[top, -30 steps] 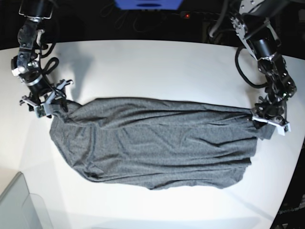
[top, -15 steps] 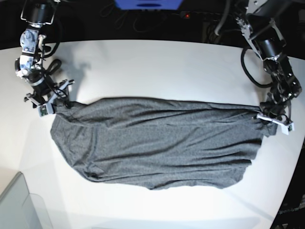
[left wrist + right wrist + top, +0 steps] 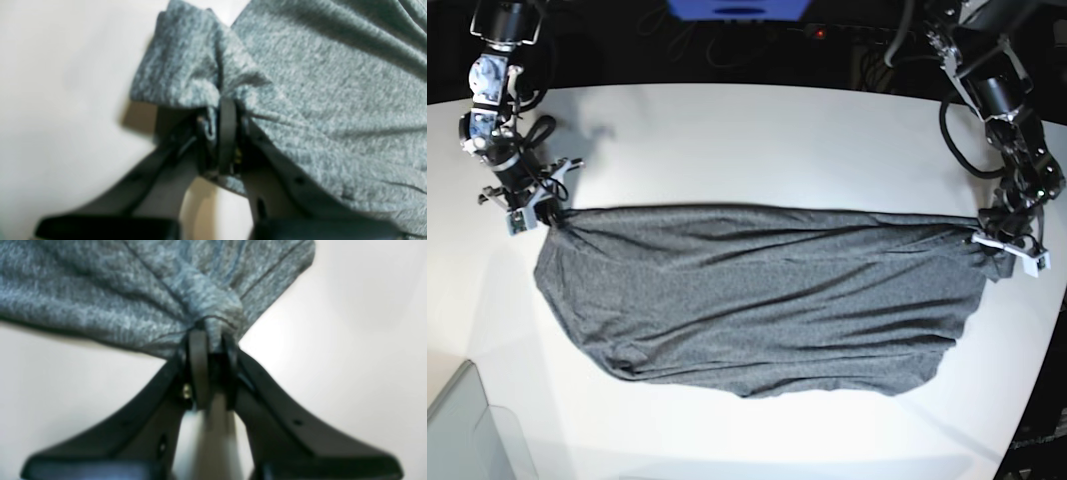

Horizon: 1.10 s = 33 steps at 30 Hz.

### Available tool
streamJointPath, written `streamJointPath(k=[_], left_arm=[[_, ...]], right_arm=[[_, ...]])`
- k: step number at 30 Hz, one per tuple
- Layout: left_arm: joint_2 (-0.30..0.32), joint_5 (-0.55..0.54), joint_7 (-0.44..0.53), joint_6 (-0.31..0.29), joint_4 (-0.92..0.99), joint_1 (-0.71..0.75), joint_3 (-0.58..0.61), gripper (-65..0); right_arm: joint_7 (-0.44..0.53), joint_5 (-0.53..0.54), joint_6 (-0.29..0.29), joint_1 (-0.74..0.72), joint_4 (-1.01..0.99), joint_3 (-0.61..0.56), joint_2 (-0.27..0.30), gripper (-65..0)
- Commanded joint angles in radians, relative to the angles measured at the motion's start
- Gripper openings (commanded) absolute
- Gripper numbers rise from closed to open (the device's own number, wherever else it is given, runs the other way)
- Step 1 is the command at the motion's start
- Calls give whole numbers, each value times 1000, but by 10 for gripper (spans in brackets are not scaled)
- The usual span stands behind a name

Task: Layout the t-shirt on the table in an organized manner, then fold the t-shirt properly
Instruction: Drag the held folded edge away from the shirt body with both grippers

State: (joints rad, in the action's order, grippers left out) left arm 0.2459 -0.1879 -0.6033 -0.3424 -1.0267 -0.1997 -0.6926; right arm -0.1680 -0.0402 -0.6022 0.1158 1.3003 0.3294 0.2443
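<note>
A: What colour is the shirt (image 3: 757, 300)?
B: Dark heather grey, finely flecked, no print.
A: And the table (image 3: 757, 140) under it?
B: Glossy white. A blue object (image 3: 739, 8) sits beyond the table's far edge.

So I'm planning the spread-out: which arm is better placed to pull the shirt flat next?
Neither alone: the left tool and right tool each pinch an opposite far corner of the shirt, so both should probably pull together.

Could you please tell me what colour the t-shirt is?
Plain heather grey t-shirt, no print; the base view shows it best.
</note>
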Motion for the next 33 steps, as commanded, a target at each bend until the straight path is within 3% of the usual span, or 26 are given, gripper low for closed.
streamJointPath(k=[1,10,16,21,29,33], left_arm=[[13,3,-2,3,-14,-13,-2,-650],[13,1,-4,1,-24,36,-2,-650],[-6,1,-5,1,-148,124,-2,-650],[-26,1,-5,1,-246,210,-2,-650],[-50,1,-11,1,-395,312,-2,-650],[-58,1,-109,1,-476,340,-9,-650]], right_arm=[[-2,1,3,6,12,7,16,-611],[2,6,0,92,20,80,16,-634],[146,3,-66,204,45,84,14,-633],[169,6,-69,292,103,101,10,-634],[169,7,-96,351,195,236,-63,-634],[169,6,-96,355,203,310,-96,-633]])
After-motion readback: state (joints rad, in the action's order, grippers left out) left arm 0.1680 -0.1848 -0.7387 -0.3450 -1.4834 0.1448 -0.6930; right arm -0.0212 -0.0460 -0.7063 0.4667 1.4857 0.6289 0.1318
